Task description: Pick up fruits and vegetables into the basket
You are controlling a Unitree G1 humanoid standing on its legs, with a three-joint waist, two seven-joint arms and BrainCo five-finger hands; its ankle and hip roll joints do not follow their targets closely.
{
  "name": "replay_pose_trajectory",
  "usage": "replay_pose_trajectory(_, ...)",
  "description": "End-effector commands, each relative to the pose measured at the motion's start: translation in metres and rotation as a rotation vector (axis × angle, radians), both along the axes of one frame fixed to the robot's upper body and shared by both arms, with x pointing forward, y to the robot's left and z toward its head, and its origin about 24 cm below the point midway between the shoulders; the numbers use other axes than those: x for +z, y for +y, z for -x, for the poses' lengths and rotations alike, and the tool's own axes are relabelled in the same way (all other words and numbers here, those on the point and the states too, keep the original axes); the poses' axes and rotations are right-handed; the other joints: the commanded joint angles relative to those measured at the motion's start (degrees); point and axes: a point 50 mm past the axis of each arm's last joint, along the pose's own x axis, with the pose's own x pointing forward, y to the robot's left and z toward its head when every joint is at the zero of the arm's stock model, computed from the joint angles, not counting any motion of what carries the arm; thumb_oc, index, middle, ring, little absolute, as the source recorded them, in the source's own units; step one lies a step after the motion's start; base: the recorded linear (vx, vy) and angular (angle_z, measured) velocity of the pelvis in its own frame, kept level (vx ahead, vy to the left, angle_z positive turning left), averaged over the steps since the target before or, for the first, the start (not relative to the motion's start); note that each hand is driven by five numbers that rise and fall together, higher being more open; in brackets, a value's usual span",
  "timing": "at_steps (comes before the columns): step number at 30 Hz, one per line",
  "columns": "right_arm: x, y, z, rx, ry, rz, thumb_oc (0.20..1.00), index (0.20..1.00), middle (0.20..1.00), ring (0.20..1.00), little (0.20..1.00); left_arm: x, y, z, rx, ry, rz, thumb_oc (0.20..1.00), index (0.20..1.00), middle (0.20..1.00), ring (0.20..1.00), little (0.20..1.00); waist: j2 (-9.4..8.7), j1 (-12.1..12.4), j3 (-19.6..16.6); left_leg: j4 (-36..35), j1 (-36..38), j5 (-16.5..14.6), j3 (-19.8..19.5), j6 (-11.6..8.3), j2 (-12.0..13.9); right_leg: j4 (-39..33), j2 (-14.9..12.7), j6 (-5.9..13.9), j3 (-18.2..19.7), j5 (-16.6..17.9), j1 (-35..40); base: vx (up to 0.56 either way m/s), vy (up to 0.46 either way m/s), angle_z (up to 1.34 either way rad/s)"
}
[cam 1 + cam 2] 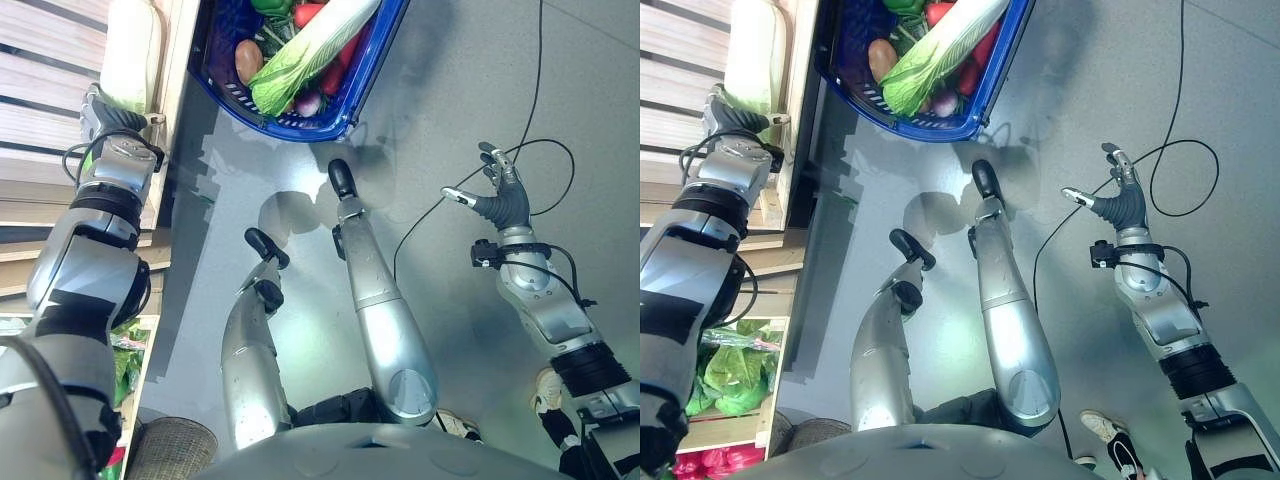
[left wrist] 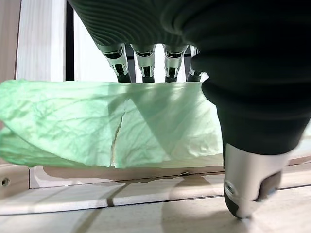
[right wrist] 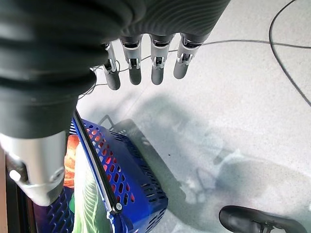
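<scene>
A blue plastic basket (image 1: 345, 125) stands on the grey floor at the top centre. It holds a long napa cabbage (image 1: 300, 50), a potato (image 1: 248, 60) and red and green vegetables. On the wooden shelf (image 1: 172, 110) at the left lies a pale green cabbage (image 1: 130, 55). My left hand (image 1: 100, 108) reaches over this cabbage (image 2: 107, 121), its thumb (image 2: 248, 179) down on the wood on the near side. My right hand (image 1: 500, 195) hangs open over bare floor at the right, holding nothing, its fingers (image 3: 143, 68) straight, with the basket (image 3: 131, 179) beyond it.
A lower shelf level holds leafy greens (image 1: 725, 375) and red packs (image 1: 710, 462). A wicker basket (image 1: 170, 450) sits at the bottom left. A white shoe (image 1: 1102, 425) stands on the floor at the lower right.
</scene>
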Motion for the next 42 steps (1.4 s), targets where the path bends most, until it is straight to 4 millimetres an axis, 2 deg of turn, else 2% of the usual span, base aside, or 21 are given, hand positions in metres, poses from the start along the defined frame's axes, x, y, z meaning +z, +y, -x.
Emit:
replay_pose_trajectory(1, -0.002, -0.001, 0.002, -0.008, -0.018, -0.054, 1.000, 1.000, 1.000, 1.000, 1.000, -0.028, 0.014, 0.011, 0.037, 0.078, 0.094, 1.000, 1.000, 1.000, 1.000, 1.000, -1.00, -2.14, -2.74, 4.24, -5.67, -2.34, -1.02, 0.96, 0.10, 0.18, 0.67, 1.78, -3.20, -4.07, -0.37, 0.00, 0.000, 0.00)
replay_pose_trajectory(13, -0.001, 0.000, -0.002, -0.012, -0.026, -0.073, 1.000, 1.000, 1.000, 1.000, 1.000, -0.038, 0.023, 0.018, 0.136, 0.106, 0.149, 1.000, 1.000, 1.000, 1.000, 1.000, -1.52, -1.86, -2.74, 4.34, -7.65, -2.00, -1.50, 0.66, 0.27, 0.21, 1.24, 1.47, -3.32, -3.63, -2.18, 0.00, 0.000, 0.00)
replay_pose_trajectory(22, 0.003, 0.003, -0.007, -0.002, -0.038, -0.089, 1.000, 1.000, 1.000, 1.000, 1.000, -0.038, 0.027, 0.022, 0.192, 0.165, 0.072, 1.000, 1.000, 1.000, 1.000, 1.000, -2.11, -1.40, -2.74, 5.01, -10.10, -2.26, -2.27, 0.75, 0.28, 0.31, 1.77, 1.14, -3.39, -3.35, -4.12, 0.00, 0.000, 0.00)
replay_pose_trajectory(23, 0.003, 0.003, -0.007, 0.001, -0.040, -0.091, 1.000, 1.000, 1.000, 1.000, 1.000, -0.038, 0.026, 0.022, 0.190, 0.159, 0.060, 0.592, 0.592, 0.592, 0.592, 0.592, -2.17, -1.33, -2.74, 5.07, -10.48, -2.32, -2.38, 0.79, 0.26, 0.36, 1.91, 1.11, -3.25, -3.35, -4.45, 0.00, 0.000, 0.00)
replay_pose_trajectory(24, 0.003, 0.003, -0.007, 0.001, -0.039, -0.091, 1.000, 1.000, 1.000, 1.000, 1.000, -0.038, 0.025, 0.021, 0.187, 0.157, 0.058, 0.511, 0.511, 0.511, 0.511, 0.511, -2.17, -1.32, -2.74, 5.08, -10.53, -2.34, -2.43, 0.82, 0.24, 0.39, 1.96, 1.10, -3.20, -3.37, -4.48, 0.00, 0.000, 0.00)
replay_pose_trajectory(25, 0.003, 0.003, -0.007, 0.001, -0.040, -0.092, 1.000, 1.000, 1.000, 1.000, 1.000, -0.037, 0.023, 0.020, 0.177, 0.151, 0.054, 0.200, 0.200, 0.200, 0.200, 0.200, -2.17, -1.29, -2.74, 5.11, -10.59, -2.39, -2.53, 0.85, 0.20, 0.47, 2.03, 1.10, -3.15, -3.43, -4.52, 0.00, 0.000, 0.00)
replay_pose_trajectory(33, 0.005, 0.006, -0.004, 0.023, -0.065, -0.086, 1.000, 1.000, 1.000, 1.000, 1.000, -0.034, 0.011, 0.013, 0.120, 0.086, -0.001, 0.200, 0.200, 0.200, 0.200, 0.200, -2.02, -0.72, -2.74, 4.06, -8.86, -2.16, -2.63, 0.80, -0.28, 0.01, 1.54, 1.48, -3.67, -3.33, -2.88, 0.00, 0.006, 0.00)
replay_pose_trajectory(42, 0.011, 0.008, 0.004, 0.042, -0.102, -0.052, 1.000, 1.000, 1.000, 1.000, 1.000, -0.050, 0.007, 0.017, 0.049, 0.054, 0.030, 0.200, 0.200, 0.200, 0.200, 0.200, -1.21, 0.28, -2.74, 1.57, -3.04, -1.62, -2.59, 0.72, -1.05, -1.04, -0.33, 2.22, -5.29, -3.77, 2.58, -0.03, 0.050, 0.04)
